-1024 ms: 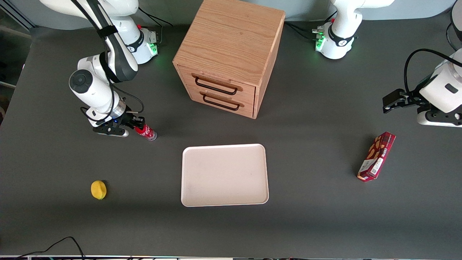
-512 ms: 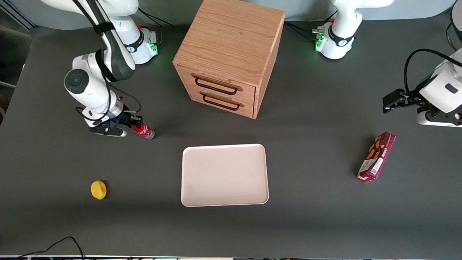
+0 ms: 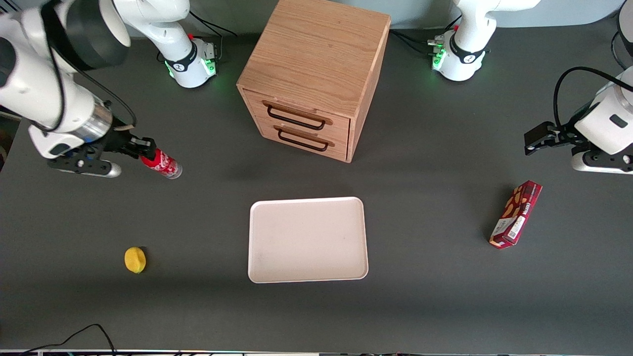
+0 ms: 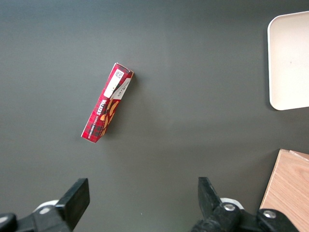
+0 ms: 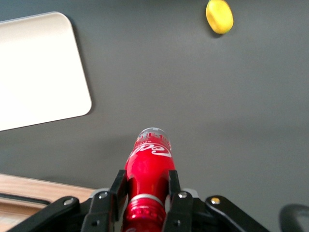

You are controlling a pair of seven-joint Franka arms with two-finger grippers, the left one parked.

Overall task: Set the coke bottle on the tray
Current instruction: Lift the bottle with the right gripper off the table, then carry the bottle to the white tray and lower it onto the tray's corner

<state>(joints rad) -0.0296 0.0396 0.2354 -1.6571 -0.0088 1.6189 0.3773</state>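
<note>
I've got the coke bottle (image 3: pixel 161 164) pinched in my tool (image 3: pixel 144 150), fingers clamped on its upper body just below the cap, and it hangs in the air tilted, clear base leading, near the counter (image 3: pixel 420 296) edge at the working arm's end. So the pickup looks done; the carry and the set-down are what's left. The tray (image 3: pixel 262 269) sits bare near the middle of the counter, well apart from the bottle.

From the wrist view, the coke bottle (image 5: pixel 149 169) is glossy red with white script, round and smooth, and probably slippery, while my tool (image 5: pixel 147 193) grips it with flat black pads. The tray (image 5: pixel 43 96) reads as matte cream-pink, flat, with rounded corners and a low rim. A small yellow lemon-like lump (image 3: pixel 135 259) lies nearer the front edge.
</note>
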